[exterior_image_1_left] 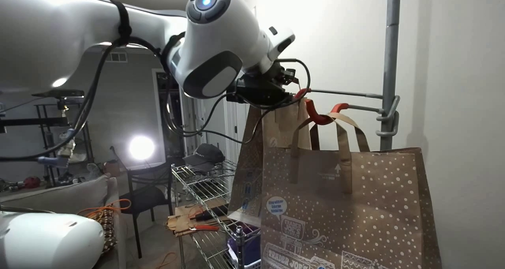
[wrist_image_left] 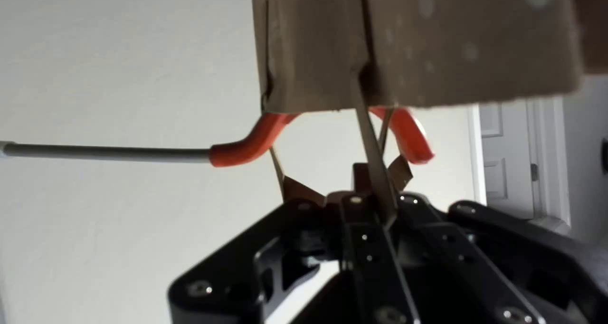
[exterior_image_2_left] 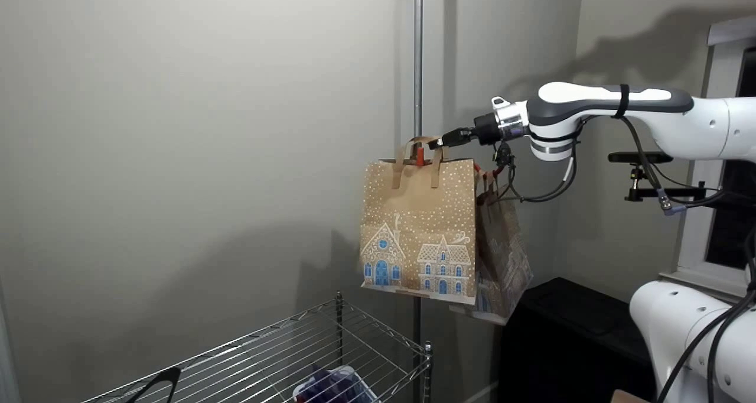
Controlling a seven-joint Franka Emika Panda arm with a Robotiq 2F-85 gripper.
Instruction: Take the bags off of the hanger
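Observation:
Two dotted brown paper bags hang by the wall. The far bag, with blue-white houses, shows in both exterior views and the wrist view. My gripper is shut on its handle, at the top of the loop. That loop is raised above the red end of its hanger hook; the hook still passes between the handles, its lowest part hidden by the bag. The near bag hangs by its handles on another red hook.
The hanger rods are fixed to a vertical grey pole by the wall. A wire shelf rack stands below and beside the bags, with a cap on it. A black box stands beneath the arm.

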